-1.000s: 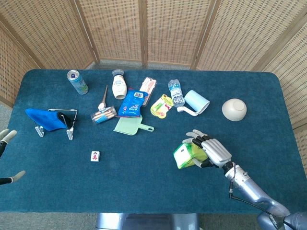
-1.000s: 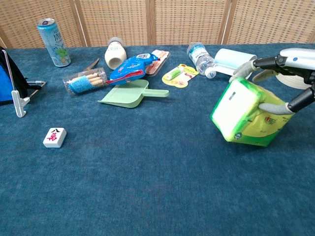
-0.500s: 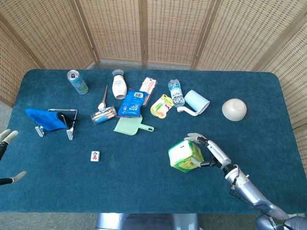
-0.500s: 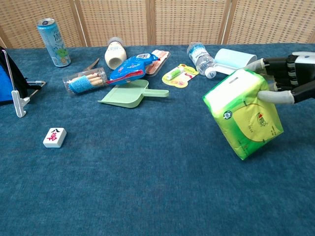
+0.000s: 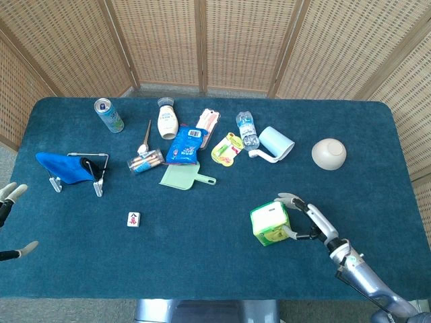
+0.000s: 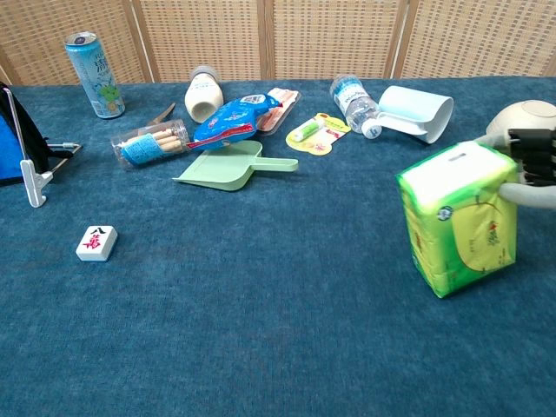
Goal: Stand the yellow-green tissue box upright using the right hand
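Tilted before, yellow-green tissue box (image 6: 458, 217) now nearly upright above table (image 6: 261, 330) — right hand (image 5: 311, 220) fingers still clasp it; left hand (image 5: 9, 222) fingers apart.

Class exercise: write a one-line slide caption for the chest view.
Right hand steadies the yellow-green tissue box, slightly tilted, above the blue table.

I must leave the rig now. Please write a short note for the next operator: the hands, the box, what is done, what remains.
Right hand: fingers against the yellow-green tissue box, apparently holding it.
Left hand: at the table's left edge, fingers apart, holding nothing.
Box: held above the blue table, white face up, right of centre near the front.
Done: box looks nearly upright.
Left: set the box down upright, release it and check it stays standing.
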`<state>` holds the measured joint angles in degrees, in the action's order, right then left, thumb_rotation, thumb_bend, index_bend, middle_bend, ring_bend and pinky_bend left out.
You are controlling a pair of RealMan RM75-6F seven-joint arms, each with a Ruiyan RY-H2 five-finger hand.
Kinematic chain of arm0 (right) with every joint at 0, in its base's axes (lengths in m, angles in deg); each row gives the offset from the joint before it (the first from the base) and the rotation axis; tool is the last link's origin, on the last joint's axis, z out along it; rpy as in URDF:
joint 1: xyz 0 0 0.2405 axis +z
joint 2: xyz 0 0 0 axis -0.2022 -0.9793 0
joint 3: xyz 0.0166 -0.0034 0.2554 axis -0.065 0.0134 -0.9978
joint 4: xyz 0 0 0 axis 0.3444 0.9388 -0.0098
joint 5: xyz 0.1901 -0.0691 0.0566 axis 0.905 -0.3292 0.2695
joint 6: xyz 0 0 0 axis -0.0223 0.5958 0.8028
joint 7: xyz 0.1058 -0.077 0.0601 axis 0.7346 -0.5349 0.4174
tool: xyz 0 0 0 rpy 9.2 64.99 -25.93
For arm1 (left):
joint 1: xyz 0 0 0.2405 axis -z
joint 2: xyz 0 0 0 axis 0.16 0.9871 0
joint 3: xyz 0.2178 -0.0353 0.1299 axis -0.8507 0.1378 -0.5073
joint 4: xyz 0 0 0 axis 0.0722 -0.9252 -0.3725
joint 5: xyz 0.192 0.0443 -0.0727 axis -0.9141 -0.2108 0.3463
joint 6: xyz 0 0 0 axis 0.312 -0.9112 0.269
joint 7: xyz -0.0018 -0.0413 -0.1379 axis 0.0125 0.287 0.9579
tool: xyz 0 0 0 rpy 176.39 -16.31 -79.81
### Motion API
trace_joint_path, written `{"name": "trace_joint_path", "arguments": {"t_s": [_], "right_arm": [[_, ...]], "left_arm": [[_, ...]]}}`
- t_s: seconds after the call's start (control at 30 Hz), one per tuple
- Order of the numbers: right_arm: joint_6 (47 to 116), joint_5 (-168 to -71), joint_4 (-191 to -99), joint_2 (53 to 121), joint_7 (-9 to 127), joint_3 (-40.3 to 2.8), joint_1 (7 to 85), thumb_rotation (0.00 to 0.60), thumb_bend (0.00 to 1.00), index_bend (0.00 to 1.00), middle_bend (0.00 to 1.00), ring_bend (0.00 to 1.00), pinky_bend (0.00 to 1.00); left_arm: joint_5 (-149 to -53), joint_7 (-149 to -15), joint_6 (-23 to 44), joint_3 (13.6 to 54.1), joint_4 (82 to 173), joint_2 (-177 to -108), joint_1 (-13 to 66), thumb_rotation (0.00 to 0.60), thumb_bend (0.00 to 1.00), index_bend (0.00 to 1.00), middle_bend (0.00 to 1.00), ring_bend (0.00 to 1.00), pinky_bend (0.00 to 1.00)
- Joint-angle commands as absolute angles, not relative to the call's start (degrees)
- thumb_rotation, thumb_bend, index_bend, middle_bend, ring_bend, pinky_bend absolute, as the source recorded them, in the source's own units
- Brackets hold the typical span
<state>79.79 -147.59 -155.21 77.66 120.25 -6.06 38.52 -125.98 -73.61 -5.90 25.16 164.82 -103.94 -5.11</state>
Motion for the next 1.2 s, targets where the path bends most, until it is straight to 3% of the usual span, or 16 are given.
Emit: {"name": "trace_joint_path", "arguments": {"t_s": [0.03, 0.27, 0.37, 0.73, 0.9, 1.2], "right_arm": [[83.09, -150.68, -152.09, 77.87, 123.94, -4.23, 36.96, 0.600, 0.59, 0.22, 0.08, 0.00, 0.17], [88.53, -154.12, -147.97, 78.17, 128.16, -2.89, 35.49, 0.600, 0.59, 0.03, 0.04, 0.00, 0.16], [89.50, -154.71, -146.88, 78.36, 128.46, -2.48, 35.21, 0.600, 0.58, 0.00, 0.02, 0.00, 0.15], [92.73, -154.32, -143.96, 78.71, 129.94, -2.37, 33.79, 0.600, 0.54, 0.00, 0.00, 0.00, 0.11], [96.23, -154.11, -145.18, 77.04, 126.86, -3.49, 32.72, 0.528, 0.53, 0.00, 0.00, 0.00, 0.09], [99.68, -148.88, -147.97, 74.37, 103.24, -6.46, 28.68, 0.514, 0.51, 0.00, 0.00, 0.00, 0.08]], "left_arm": [[-125.92, -73.78, -5.91, 25.14, 164.90, -103.98, -5.15, 0.600, 0.04, 0.00, 0.00, 0.00, 0.00], [-126.14, -74.46, -5.87, 25.04, 165.31, -104.15, -5.10, 0.600, 0.04, 0.00, 0.00, 0.00, 0.00], [-126.19, -74.64, -5.83, 25.00, 165.42, -104.21, -5.08, 0.600, 0.04, 0.00, 0.00, 0.00, 0.00], [-126.01, -74.48, -5.78, 25.03, 165.28, -104.15, -5.06, 0.600, 0.04, 0.00, 0.00, 0.00, 0.00], [-126.04, -74.36, -5.81, 25.02, 165.28, -104.13, -5.07, 0.600, 0.04, 0.00, 0.00, 0.00, 0.00], [-126.21, -74.62, -6.14, 25.00, 165.33, -104.18, -5.19, 0.600, 0.04, 0.00, 0.00, 0.00, 0.00]]}}
